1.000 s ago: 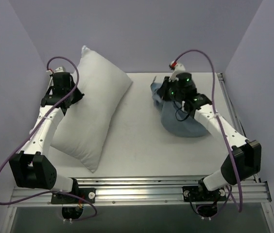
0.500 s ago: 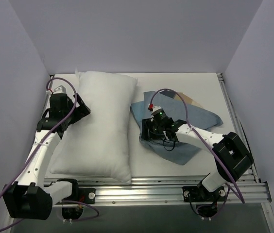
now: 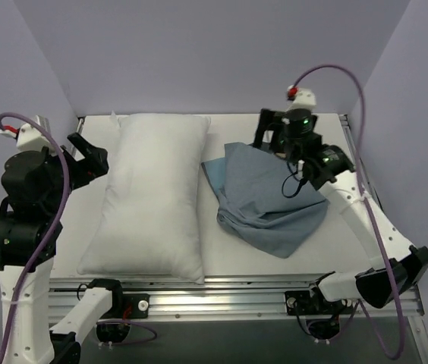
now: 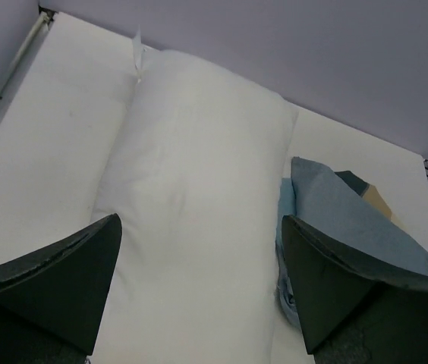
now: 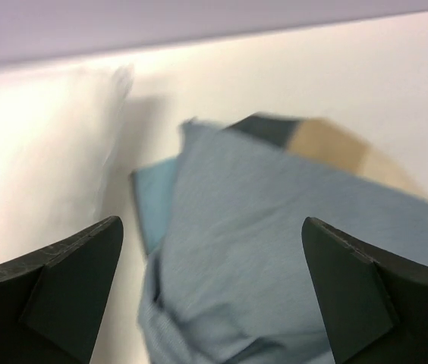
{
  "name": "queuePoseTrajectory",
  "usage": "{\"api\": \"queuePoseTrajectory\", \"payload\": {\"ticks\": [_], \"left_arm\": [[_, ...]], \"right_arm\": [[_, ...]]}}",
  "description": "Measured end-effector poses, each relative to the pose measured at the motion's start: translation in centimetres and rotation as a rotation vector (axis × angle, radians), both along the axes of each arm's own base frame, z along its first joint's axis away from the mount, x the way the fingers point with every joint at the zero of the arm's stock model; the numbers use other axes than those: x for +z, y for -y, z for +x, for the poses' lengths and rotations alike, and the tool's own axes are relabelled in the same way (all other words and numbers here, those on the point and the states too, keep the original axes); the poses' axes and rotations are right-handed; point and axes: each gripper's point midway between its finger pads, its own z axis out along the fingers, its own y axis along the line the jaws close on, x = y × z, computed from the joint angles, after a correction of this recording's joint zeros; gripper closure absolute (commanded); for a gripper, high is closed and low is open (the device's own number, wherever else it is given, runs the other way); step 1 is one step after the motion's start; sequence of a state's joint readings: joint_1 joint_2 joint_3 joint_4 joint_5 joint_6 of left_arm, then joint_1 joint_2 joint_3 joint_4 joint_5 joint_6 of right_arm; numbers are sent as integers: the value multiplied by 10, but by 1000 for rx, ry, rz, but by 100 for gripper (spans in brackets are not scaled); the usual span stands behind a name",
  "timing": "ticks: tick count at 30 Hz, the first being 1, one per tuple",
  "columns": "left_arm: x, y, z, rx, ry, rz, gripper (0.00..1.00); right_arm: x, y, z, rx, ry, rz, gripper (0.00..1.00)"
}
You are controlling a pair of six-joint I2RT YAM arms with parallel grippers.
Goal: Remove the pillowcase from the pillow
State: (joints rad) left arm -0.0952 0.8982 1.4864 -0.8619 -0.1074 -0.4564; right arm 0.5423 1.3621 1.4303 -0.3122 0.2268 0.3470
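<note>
**Gripper state.** The left gripper [image 3: 91, 154] is raised off the table [image 3: 221, 250] with its jaws spread wide and nothing between them. The right gripper [image 3: 272, 127] is likewise wide open and empty, lifted over the far right of the table.

**Change over the last second.**
- 1 second ago both grippers were closed. The left held the pillow's edge with the pillow tilted up, and the right held the bunched cloth up in the air.
- Both have since released and pulled up and away.
- The pillow [image 3: 157, 189] now lies flat, bare and lengthwise on the left half of the table.
- The pillowcase [image 3: 267, 201] lies in a loose crumpled heap on the right half, its left edge just beside the pillow.

**Meaning for the task.** No part of the pillow remains inside the cloth. The removal appears complete, and the 2 arms look to be retreating.

**View differences.**
- The top view shows only the plain blue-grey face and both arms' positions.
- The 2 wrist views add a tan band [image 5: 328, 144] at the cloth's far edge, which the right gripper hides from above.
- The left wrist view also shows a small tag [image 4: 136, 53] at the pillow's far corner.
</note>
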Motion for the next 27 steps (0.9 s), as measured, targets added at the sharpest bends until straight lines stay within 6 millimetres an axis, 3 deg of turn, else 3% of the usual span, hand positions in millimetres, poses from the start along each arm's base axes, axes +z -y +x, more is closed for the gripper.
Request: {"api": "queuePoseTrajectory", "payload": {"ticks": [4,6,9,15,19,22,27], "left_arm": [[36,-14,-28,39,66,56,6],[49,-22,-42,64,86,85,6],[69,-34,-65,105,125,129,6],[114,-58,-121,200,259,183,6],[131,-73,-162,265,358,188,6],[136,-82,-184,303,405,179,6],[137,-90,-198,332,430,176,6]], "right_arm": [[58,105,8,-299,106,-6,0],[81,149,-6,-431,151,-20,0],[118,192,-47,-568,244,-39,0],[196,235,-146,-678,488,-17,0],[230,254,-208,-709,629,10,0],[240,259,-235,-694,688,26,0],[240,261,-251,-661,717,20,0]]}}
